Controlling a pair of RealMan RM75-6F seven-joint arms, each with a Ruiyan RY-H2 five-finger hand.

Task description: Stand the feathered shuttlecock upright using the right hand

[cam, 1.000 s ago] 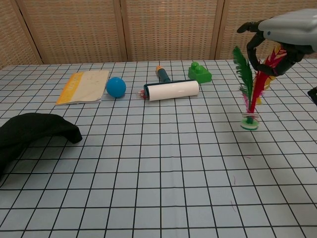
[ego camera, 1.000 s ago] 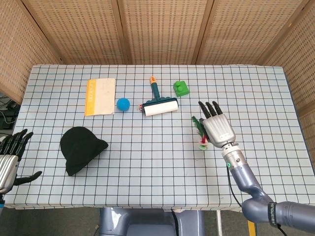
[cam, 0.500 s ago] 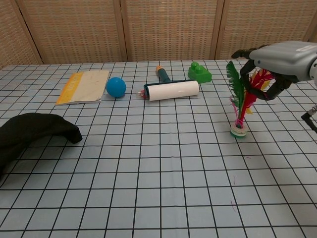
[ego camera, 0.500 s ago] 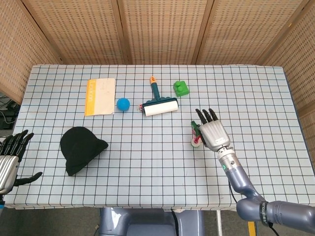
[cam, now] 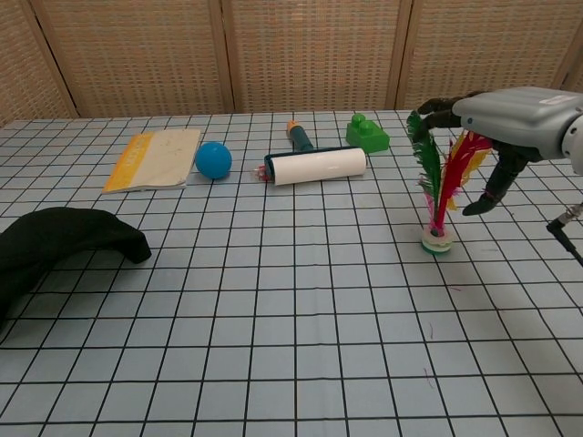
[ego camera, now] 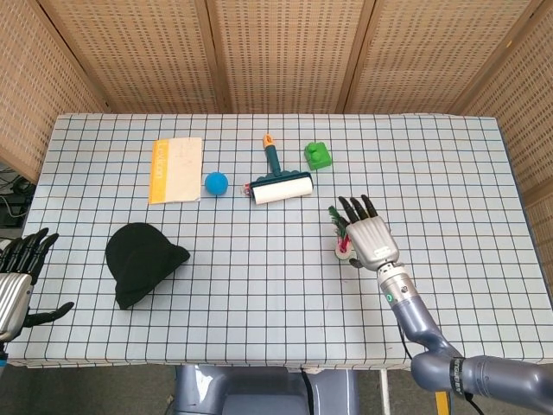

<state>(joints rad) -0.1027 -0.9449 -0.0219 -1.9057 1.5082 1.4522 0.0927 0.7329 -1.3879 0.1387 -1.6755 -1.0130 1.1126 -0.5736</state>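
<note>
1. Shuttlecock stands on its round base on the table, feathers up, leaning slightly. Landmark is the green block: the shuttlecock sits nearer the camera than the block and to its right in the chest view.
2. Right robot hand hovers over the feather tops, fingers spread and curved down around them. Whether a finger touches the feathers, cannot tell; nothing looks pinched, so I read it as open and holding nothing.
3. Left robot hand hangs off the table's edge, far from the block, fingers apart, empty.
4. Handling, as a judgement: very light, top-heavy in look but weighted at the base; feathers soft, springy, easily bent or shed. A brush on the way out could tip it.
5. Best hold, if a correction is needed: low on the feather stems just above the base, or the base rim itself, which looks stiff. Feather tips give no firm purchase.
6. Base looks smooth; may slide on the cloth if nudged sideways.
7. Task appears nearly done; a straight upward lift of the hand seems safest.
</note>
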